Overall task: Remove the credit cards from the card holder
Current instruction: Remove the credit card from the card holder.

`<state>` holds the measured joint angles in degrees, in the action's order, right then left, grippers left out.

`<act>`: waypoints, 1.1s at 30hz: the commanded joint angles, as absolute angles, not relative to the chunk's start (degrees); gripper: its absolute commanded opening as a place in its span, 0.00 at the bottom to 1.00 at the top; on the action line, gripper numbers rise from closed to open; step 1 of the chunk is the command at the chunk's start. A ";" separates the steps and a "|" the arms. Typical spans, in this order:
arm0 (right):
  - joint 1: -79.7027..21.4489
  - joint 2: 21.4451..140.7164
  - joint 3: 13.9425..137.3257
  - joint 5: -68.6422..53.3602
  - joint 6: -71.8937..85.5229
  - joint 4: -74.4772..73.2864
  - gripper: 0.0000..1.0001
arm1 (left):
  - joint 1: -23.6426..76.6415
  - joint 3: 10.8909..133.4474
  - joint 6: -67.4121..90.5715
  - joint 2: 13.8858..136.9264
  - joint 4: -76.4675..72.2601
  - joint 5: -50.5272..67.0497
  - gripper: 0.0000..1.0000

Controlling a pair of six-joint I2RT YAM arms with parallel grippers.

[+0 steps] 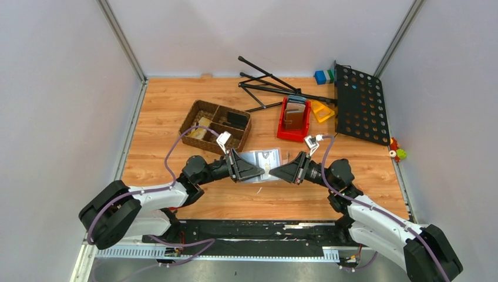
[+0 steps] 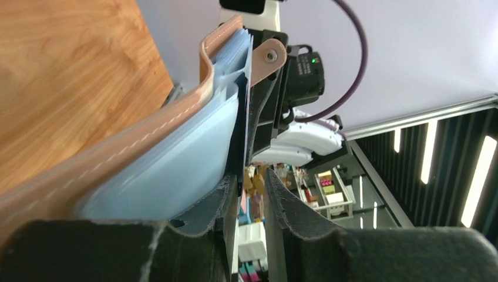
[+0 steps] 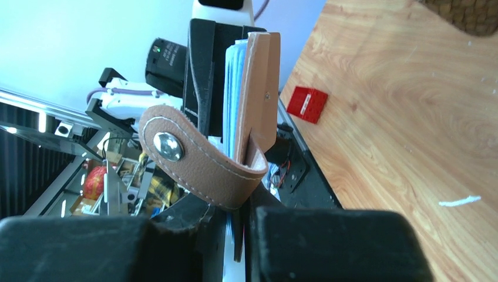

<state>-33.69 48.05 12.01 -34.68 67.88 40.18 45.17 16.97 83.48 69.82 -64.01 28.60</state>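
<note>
The card holder (image 1: pixel 265 158) hangs between my two grippers above the middle of the table. It is brown leather (image 3: pixel 258 88) with a snap strap (image 3: pixel 194 155) and pale blue clear sleeves (image 2: pixel 176 158). My right gripper (image 1: pixel 277 171) (image 3: pixel 238 220) is shut on the holder's thin lower edge. My left gripper (image 1: pixel 261 170) (image 2: pixel 251 179) stands at the holder's other side, its jaws a little apart with nothing between them; the sleeves lie outside its left finger (image 2: pixel 220 200). A thin dark edge (image 2: pixel 242 135) runs along the sleeves. A pale printed card shows in a clear sleeve.
A wicker basket (image 1: pixel 199 108) with small items stands at the back left. A red tray (image 1: pixel 281 130) of wallets, a yellow piece (image 1: pixel 322 110) and a black perforated stand (image 1: pixel 361 104) are at the back right. A red block (image 3: pixel 310 104) lies on the wood.
</note>
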 commanded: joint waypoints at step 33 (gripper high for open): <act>-35.47 43.42 10.64 -33.16 66.54 37.56 0.00 | 43.04 18.92 69.72 58.27 -36.13 30.44 0.00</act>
<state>-35.20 44.40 10.50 -34.15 66.48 34.79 43.97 19.33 72.51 59.09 -38.81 29.36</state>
